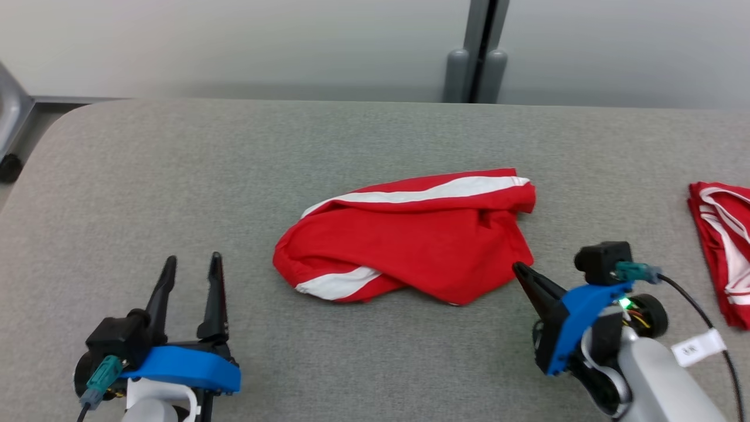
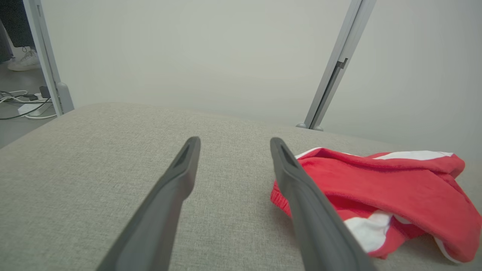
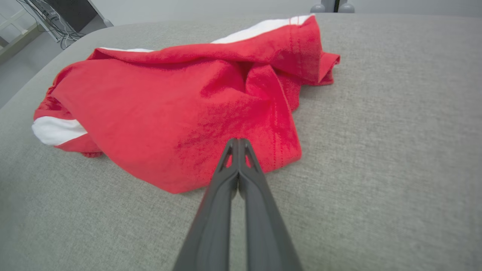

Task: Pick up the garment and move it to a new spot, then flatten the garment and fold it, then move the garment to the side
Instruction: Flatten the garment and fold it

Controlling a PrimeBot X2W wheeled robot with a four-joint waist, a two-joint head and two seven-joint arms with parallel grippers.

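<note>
Garment (image 1: pixel 410 234): red, white stripes, crumpled at the middle of the bench (image 1: pixel 176 176).
Right gripper (image 1: pixel 518 268): jaws pressed together – tips at its 4 o'clock corner, pinch unclear.
Left gripper (image 1: pixel 192 264): jaws apart, 8 o'clock, off the cloth.

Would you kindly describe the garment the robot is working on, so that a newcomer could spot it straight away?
Start from the grey padded table and look to its middle. There lies a red garment with white stripes, the closed right gripper at its near corner. Unlike the other red garment at the table's right edge, it is a rumpled heap in the centre.
</note>
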